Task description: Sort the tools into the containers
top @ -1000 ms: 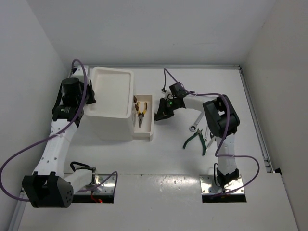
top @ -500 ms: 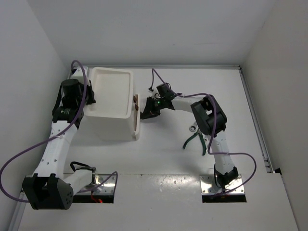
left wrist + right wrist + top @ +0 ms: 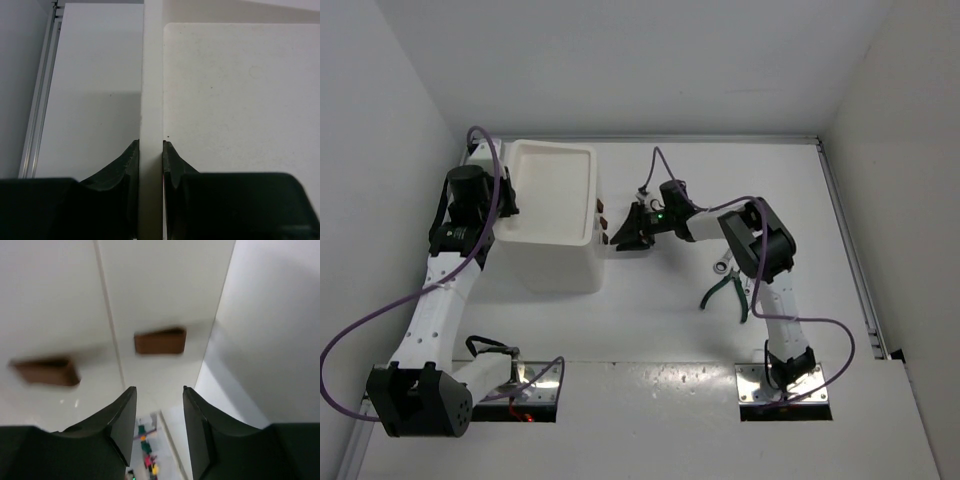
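Observation:
The tall white box (image 3: 560, 262) stands at the left with its tray top (image 3: 552, 185) empty and all drawers shut. Its brown knobs (image 3: 604, 221) face right. My right gripper (image 3: 620, 237) is open and empty just in front of the knobs (image 3: 160, 341); a second knob (image 3: 46, 371) shows to the left. My left gripper (image 3: 150, 150) is shut on the tray's left rim (image 3: 151, 90). Green-handled pliers (image 3: 725, 292) and a silver wrench (image 3: 724, 262) lie by the right arm. The yellow pliers and scissors are hidden.
A second silver wrench (image 3: 757, 288) lies partly under the right arm. White walls close in the table on the left, back and right. The right arm's purple cable (image 3: 655, 165) loops above the gripper.
The open drawer holding the yellow pliers has gone shut as my right gripper moved left against it. The gripper now sits just off the drawer fronts. The left arm has not moved.

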Tool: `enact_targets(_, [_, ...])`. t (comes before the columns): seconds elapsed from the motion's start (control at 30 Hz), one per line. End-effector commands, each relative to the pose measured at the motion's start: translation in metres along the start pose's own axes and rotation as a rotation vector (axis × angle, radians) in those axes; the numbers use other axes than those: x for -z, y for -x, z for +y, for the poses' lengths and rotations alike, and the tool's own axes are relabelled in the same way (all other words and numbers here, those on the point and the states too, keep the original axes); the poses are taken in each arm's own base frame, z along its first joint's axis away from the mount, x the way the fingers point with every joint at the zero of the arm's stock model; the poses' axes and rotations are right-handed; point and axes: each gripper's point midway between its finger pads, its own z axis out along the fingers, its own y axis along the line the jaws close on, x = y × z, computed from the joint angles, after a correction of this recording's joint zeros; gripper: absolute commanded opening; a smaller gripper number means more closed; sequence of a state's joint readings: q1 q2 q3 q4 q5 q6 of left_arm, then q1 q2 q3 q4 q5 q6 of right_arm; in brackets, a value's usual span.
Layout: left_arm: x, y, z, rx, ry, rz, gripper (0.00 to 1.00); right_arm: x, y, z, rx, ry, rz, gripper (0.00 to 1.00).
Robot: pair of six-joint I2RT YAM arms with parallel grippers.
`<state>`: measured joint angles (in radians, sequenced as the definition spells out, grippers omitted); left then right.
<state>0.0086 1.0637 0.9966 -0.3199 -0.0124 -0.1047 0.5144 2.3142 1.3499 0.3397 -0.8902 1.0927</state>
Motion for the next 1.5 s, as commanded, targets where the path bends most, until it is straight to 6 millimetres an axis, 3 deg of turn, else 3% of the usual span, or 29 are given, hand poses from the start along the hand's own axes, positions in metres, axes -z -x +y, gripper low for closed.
enact_targets(0.0, [-0.007,-0.058,-0.028,0.059,-0.108,0.166,0.22,0.055,0.023,0.055,0.135,0.173,-0.081,0.43])
enact_targets(0.1, [-0.007,-0.058,-0.028,0.068,-0.107,0.166,0.31,0.078,0.021,0.059,0.085,0.222,-0.113,0.46])
enact_targets(0.13, [-0.008,-0.055,-0.029,0.078,-0.107,0.156,0.32,0.086,0.024,0.071,0.145,0.28,-0.139,0.48])
enact_targets(0.17, [-0.008,-0.055,-0.029,0.078,-0.107,0.156,0.32,0.089,0.023,0.079,0.081,0.31,-0.137,0.48])
enact_targets(0.2, [-0.01,-0.058,-0.029,0.078,-0.107,0.167,0.32,0.085,0.02,0.07,0.032,0.324,-0.122,0.5])
enact_targets(0.23, [-0.01,-0.058,-0.029,0.078,-0.107,0.167,0.32,0.091,0.022,0.086,0.106,0.398,-0.145,0.51])
enact_targets(0.27, [-0.01,-0.054,-0.029,0.078,-0.107,0.158,0.26,0.092,0.023,0.088,0.08,0.424,-0.159,0.55])
enact_targets(0.43, [-0.01,-0.054,-0.027,0.078,-0.097,0.157,0.0,0.078,0.02,0.107,0.038,0.514,-0.141,0.58])
enact_targets(0.6, [-0.01,-0.054,-0.027,0.087,-0.096,0.157,0.0,0.056,0.014,0.108,0.017,0.528,-0.096,0.58])
enact_targets(0.9, [-0.009,-0.05,-0.029,0.087,-0.106,0.149,0.0,0.043,0.022,0.104,-0.018,0.592,-0.116,0.58])
enact_targets(1.1, [-0.009,-0.05,-0.031,0.088,-0.116,0.15,0.0,0.043,0.03,0.118,0.006,0.665,-0.136,0.58])
enact_targets(1.47, [-0.011,-0.056,-0.03,0.079,-0.116,0.168,0.0,0.047,0.017,0.144,0.062,0.741,-0.109,0.56])
